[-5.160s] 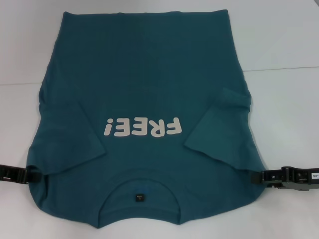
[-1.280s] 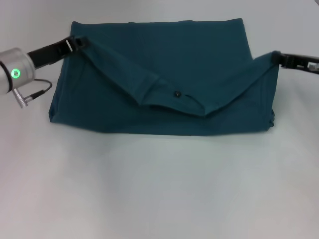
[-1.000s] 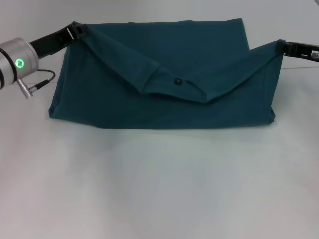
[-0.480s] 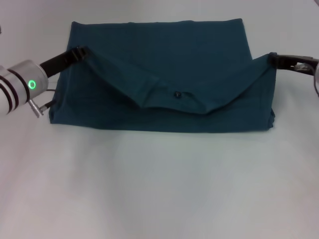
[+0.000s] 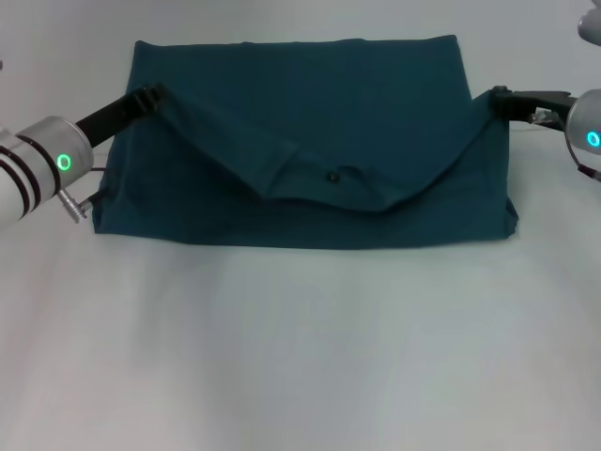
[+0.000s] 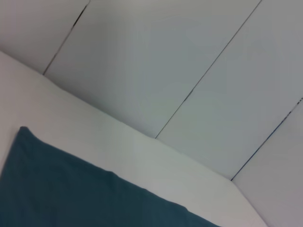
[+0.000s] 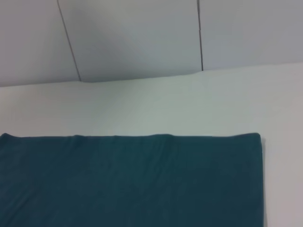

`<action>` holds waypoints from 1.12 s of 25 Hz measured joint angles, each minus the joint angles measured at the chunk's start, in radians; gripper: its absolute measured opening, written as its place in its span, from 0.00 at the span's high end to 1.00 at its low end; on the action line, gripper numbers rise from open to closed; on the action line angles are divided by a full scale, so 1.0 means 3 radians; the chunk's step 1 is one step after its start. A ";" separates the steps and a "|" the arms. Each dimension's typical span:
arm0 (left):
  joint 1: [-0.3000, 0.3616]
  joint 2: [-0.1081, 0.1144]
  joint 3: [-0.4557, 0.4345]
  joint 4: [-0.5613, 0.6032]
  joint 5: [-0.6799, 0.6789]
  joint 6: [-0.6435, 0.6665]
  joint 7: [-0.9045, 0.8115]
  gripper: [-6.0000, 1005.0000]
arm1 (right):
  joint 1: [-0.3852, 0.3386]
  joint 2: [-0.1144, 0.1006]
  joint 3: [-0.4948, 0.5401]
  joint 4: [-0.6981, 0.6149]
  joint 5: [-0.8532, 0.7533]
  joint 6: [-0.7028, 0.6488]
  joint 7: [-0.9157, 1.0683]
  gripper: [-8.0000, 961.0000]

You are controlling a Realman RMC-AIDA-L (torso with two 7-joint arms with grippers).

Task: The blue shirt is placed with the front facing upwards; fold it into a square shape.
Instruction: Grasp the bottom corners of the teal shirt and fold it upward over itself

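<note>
The blue shirt (image 5: pixel 300 132) lies across the far half of the white table as a wide rectangle, plain teal side up, with no lettering showing. Its collar edge droops in a V, and a small dark label (image 5: pixel 331 176) sits at the lowest point. My left gripper (image 5: pixel 148 96) is shut on the left upper corner of that folded-over layer. My right gripper (image 5: pixel 498 96) is shut on the right upper corner. Both hold their corners a little above the cloth below. The shirt's far edge (image 6: pixel 71 198) fills the left wrist view's lower part, and the shirt (image 7: pixel 132 179) also shows in the right wrist view.
The white table (image 5: pixel 300 357) stretches bare in front of the shirt. A grey panelled wall (image 7: pixel 142 38) rises behind the table's far edge. My left arm's silver wrist (image 5: pixel 38 169) with a green light hangs near the shirt's left side.
The shirt, face up with its lettering showing earlier, is now folded over away from me. In the last second both grippers dropped and drew slightly inward, slackening the held edge.
</note>
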 joint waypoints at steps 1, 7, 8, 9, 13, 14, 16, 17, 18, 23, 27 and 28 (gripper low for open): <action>-0.0010 -0.0004 0.0001 0.0000 -0.0012 -0.0005 0.0016 0.97 | 0.0013 0.0000 -0.0007 0.0007 0.0004 0.0024 -0.0016 0.96; -0.0078 -0.0011 0.0003 -0.0024 -0.0035 -0.0009 0.0076 0.97 | 0.0037 -0.0001 -0.0040 0.0018 0.0009 0.0058 -0.0024 0.96; -0.0079 -0.0020 -0.0002 -0.0050 -0.0035 -0.0014 0.0109 0.97 | 0.0027 -0.0001 -0.0040 0.0047 0.0011 0.0069 -0.0025 0.96; -0.0076 -0.0029 -0.0008 -0.0068 -0.0036 -0.0025 0.0132 0.97 | 0.0027 -0.0001 -0.0040 0.0047 0.0011 0.0069 -0.0025 0.95; -0.0014 -0.0095 -0.0012 -0.0095 -0.0037 -0.0071 0.0208 0.97 | -0.0001 0.0018 -0.0041 0.0125 0.0012 0.0137 -0.0054 0.95; 0.0002 -0.0107 -0.0014 -0.0095 -0.0038 -0.0071 0.0224 0.97 | -0.0013 0.0034 -0.0036 0.0131 0.0012 0.0143 -0.0074 0.94; 0.0035 -0.0122 -0.0015 -0.0100 -0.0050 -0.0071 0.0243 0.97 | -0.0028 0.0055 -0.0026 0.0132 0.0012 0.0149 -0.0098 0.94; 0.0048 -0.0125 -0.0011 -0.0106 -0.0059 -0.0071 0.0246 0.97 | -0.0033 0.0064 -0.0023 0.0133 0.0012 0.0153 -0.0105 0.94; 0.0060 -0.0125 -0.0007 -0.0112 -0.0069 -0.0068 0.0246 0.97 | -0.0034 0.0068 -0.0022 0.0132 0.0012 0.0169 -0.0111 0.94; 0.0076 -0.0129 0.0005 -0.0120 -0.0075 -0.0038 0.0247 0.97 | -0.0037 0.0082 -0.0020 0.0132 0.0012 0.0194 -0.0160 0.93; 0.0069 -0.0132 0.0010 -0.0127 -0.0066 -0.0030 0.0248 0.95 | -0.0038 0.0119 -0.0024 0.0127 0.0012 0.0252 -0.0198 0.92; 0.0068 -0.0133 0.0010 -0.0130 -0.0061 -0.0016 0.0249 0.93 | -0.0039 0.0127 -0.0028 0.0122 0.0012 0.0261 -0.0204 0.92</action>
